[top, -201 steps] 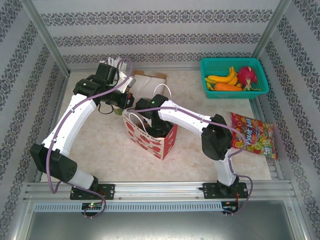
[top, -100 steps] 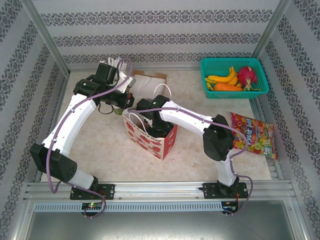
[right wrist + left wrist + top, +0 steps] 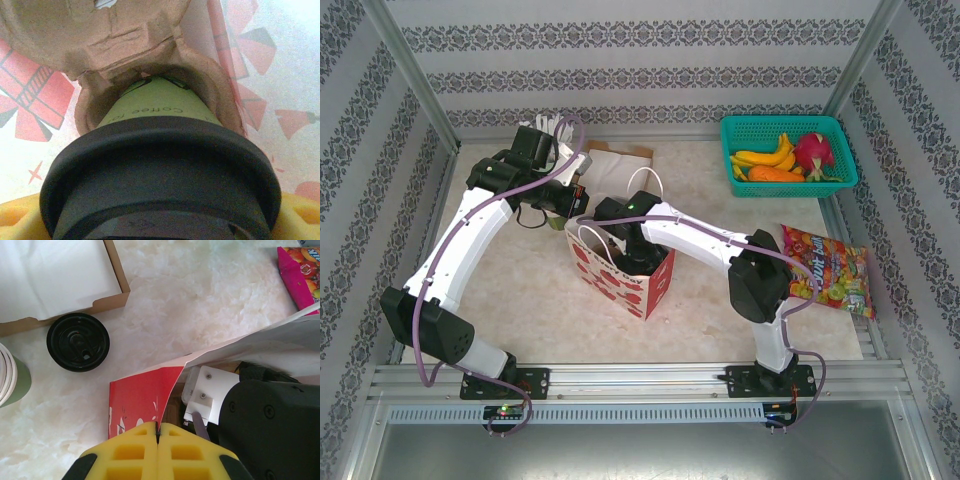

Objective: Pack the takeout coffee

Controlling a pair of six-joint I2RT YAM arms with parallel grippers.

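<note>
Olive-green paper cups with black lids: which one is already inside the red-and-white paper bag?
The cup in the right pincer, seated in the brown pulp tray; the other cup stands outside the bag.

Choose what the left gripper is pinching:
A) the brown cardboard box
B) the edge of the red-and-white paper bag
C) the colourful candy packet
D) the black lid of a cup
B: in the left wrist view the left gripper is closed on the upper edge of the paper bag, while the black-lidded cup stands apart from it, untouched.
</note>
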